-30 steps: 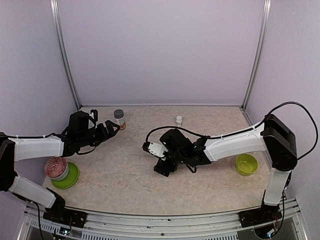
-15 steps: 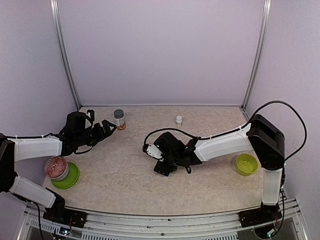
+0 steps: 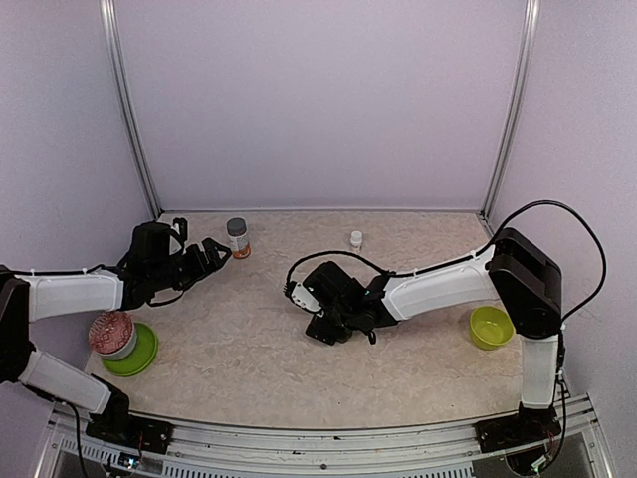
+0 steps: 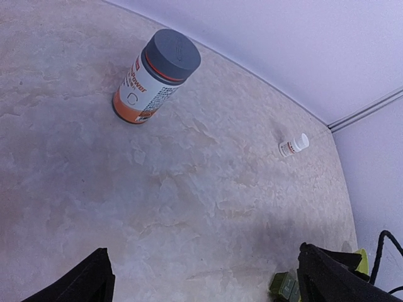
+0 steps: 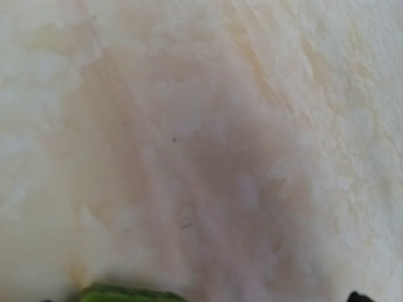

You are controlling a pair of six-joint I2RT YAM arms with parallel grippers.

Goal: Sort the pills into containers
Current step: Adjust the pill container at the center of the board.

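Bench [image 3: 249,344]: beige, marbled.
Grey-capped bottle [image 3: 237,237]: upright.
White vial [image 3: 356,239]: right of that bottle.
Pill box [image 4: 284,289]: nearer, slightly left of the vial.

— Shows white shells along the left arm [image 3: 75,294], black at joints and wrist.
— Same on the right arm [image 3: 443,284]; trails a thin black cable [image 3: 543,202] looping above the elbow.
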